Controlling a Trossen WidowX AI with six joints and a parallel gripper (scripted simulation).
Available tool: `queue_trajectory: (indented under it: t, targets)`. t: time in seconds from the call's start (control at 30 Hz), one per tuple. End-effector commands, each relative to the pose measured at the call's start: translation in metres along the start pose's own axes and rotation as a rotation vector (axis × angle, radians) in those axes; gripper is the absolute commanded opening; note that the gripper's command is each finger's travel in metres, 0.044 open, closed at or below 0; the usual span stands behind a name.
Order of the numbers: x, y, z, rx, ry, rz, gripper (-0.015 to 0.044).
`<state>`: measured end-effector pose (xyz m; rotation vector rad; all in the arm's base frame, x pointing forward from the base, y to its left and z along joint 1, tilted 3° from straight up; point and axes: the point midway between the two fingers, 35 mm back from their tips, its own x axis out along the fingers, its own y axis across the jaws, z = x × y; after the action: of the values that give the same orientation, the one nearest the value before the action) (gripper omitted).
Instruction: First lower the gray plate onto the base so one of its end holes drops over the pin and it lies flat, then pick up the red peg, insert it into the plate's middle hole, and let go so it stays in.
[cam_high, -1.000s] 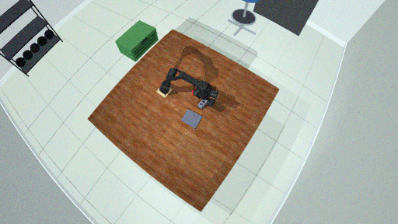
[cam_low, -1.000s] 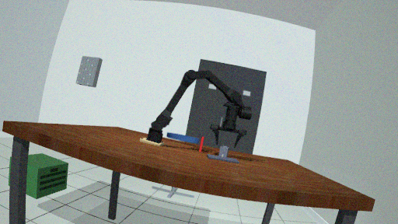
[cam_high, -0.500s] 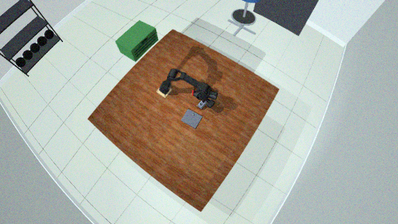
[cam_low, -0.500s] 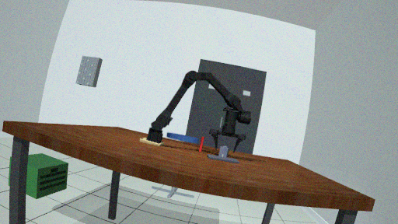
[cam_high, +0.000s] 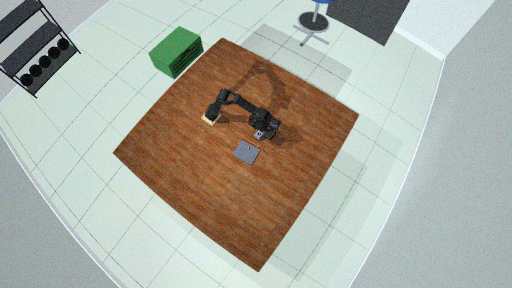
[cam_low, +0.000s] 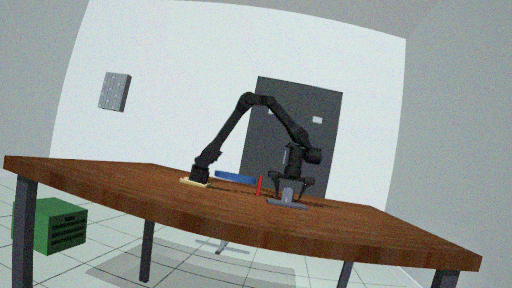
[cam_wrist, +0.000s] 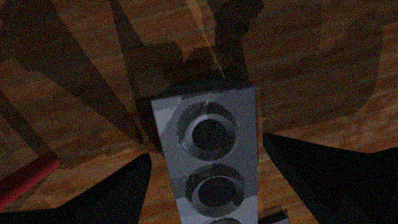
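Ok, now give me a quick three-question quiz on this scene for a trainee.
1. True or false: the gripper is shut on the plate.
2. Where is the peg? A: in the plate's middle hole. B: on the table, apart from the plate. C: between the fingers.
3. How many plate holes does the wrist view show in full?

Key: 1 false, it is open with a finger on each side of the plate. 2 B. 3 two; a third is cut off at the bottom edge.
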<state>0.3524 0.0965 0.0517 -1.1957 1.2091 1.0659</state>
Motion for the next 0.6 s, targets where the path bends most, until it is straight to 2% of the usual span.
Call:
queue_trajectory:
  t: [0.0,0.27,0.57]
  targets:
    - [0.0029,0.0007,0.0002,-0.004,-0.001,0.006,0.0309]
    - [0.0029,0.0007,0.0002,-0.004,-0.001,0.006,0.0099]
    - [0.0029,0.0007,0.0002,-0.004,-0.001,0.006,0.0039]
